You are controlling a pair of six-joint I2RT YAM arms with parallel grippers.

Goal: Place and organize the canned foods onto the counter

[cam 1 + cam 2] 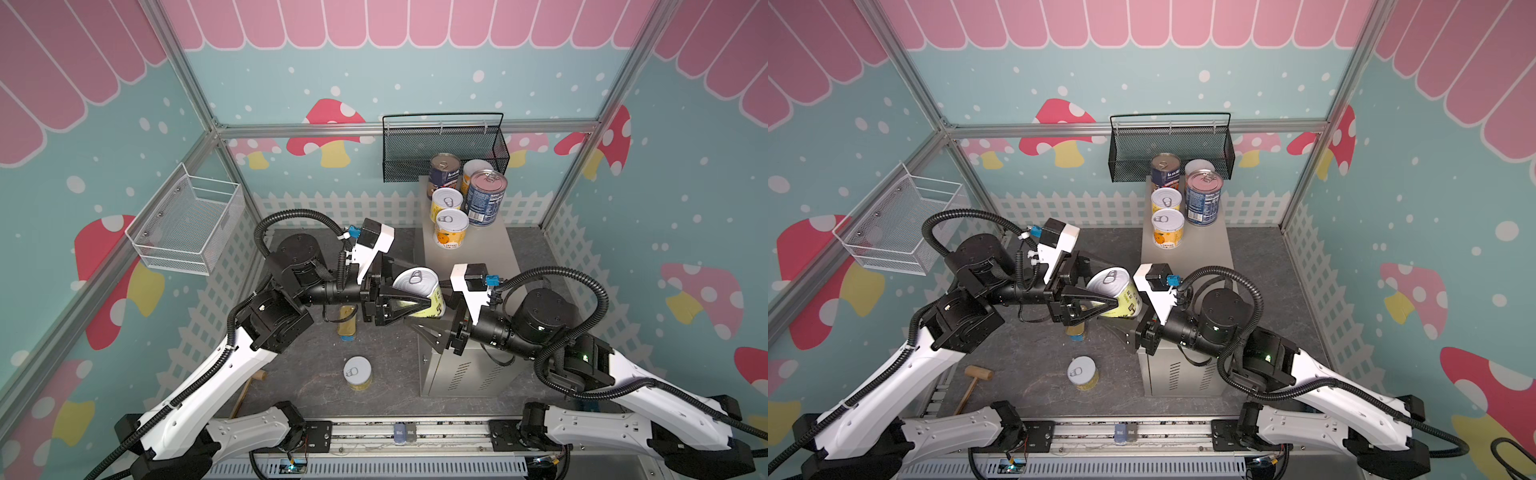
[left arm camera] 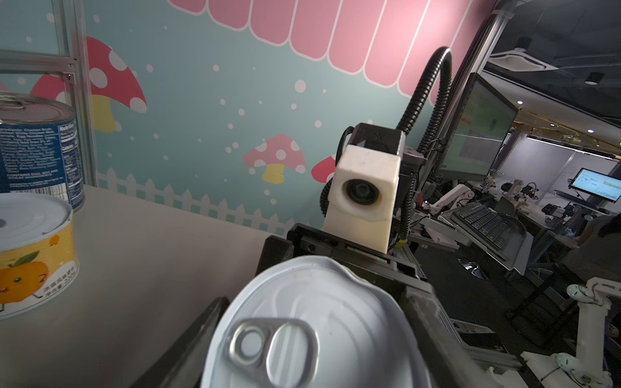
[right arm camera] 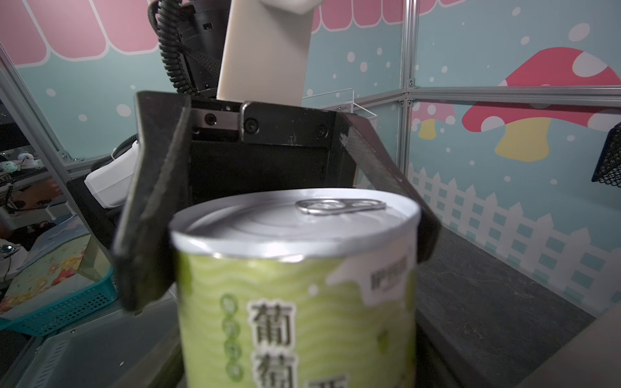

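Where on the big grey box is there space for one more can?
The bare middle of the counter top, between the orange-picture can and the green-labelled can held in the air, is free. The far end is crowded: five cans stand packed below the black mesh basket. The near end lies beneath the right arm.

The counter [image 1: 488,253] stands on the dark floor [image 1: 307,374] at 3 o'clock. At the counter's 12 o'clock end stand two blue cans [image 1: 444,172] [image 1: 485,201] and three yellow cans [image 1: 446,203] [image 1: 451,230] [image 1: 475,166]. On the floor are a lone yellow can [image 1: 358,372] at 6 o'clock, a gold tin [image 1: 347,324] mid-floor, and a mallet [image 1: 978,375] at 8 o'clock.
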